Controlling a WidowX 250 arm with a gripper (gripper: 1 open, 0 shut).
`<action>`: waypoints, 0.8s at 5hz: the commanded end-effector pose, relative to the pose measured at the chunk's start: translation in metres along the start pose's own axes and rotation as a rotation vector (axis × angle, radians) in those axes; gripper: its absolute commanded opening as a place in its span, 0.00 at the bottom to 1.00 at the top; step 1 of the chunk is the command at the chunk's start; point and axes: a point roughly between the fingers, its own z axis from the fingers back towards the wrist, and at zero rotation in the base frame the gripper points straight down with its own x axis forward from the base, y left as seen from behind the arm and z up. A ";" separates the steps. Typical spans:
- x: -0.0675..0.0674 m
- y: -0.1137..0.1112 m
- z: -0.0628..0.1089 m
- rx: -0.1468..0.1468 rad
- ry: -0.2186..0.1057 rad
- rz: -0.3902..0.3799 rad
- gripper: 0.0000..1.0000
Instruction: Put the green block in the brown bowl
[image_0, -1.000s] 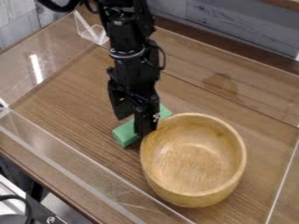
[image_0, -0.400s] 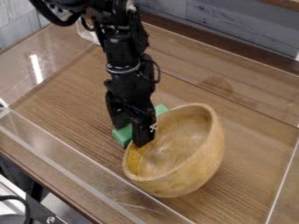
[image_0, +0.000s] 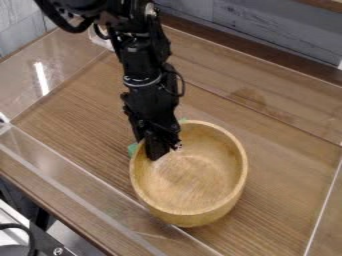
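The brown bowl (image_0: 201, 185) sits upright on the wooden table, right of centre. My gripper (image_0: 158, 150) points straight down at the bowl's back-left rim, with its fingers drawn close together. Only a thin sliver of the green block (image_0: 134, 148) shows, just left of the fingertips and against the outside of the rim. The rest of the block is hidden behind the fingers and the rim. The fingers appear closed on the bowl's rim.
A clear acrylic wall (image_0: 54, 190) runs along the table's front and left edges. The bare wooden tabletop (image_0: 254, 100) stretches behind and to the right of the bowl. A grey plank backdrop rises at the far side.
The fingers have narrowed from wide open. The bowl tipped up, then slid left and settled flat against the gripper, and it now covers most of the block. The arm barely sank.
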 end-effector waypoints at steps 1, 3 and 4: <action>0.002 -0.003 0.012 0.003 -0.011 -0.014 0.00; 0.000 -0.009 0.022 -0.015 -0.004 0.003 0.00; 0.000 -0.012 0.028 -0.023 -0.003 0.011 0.00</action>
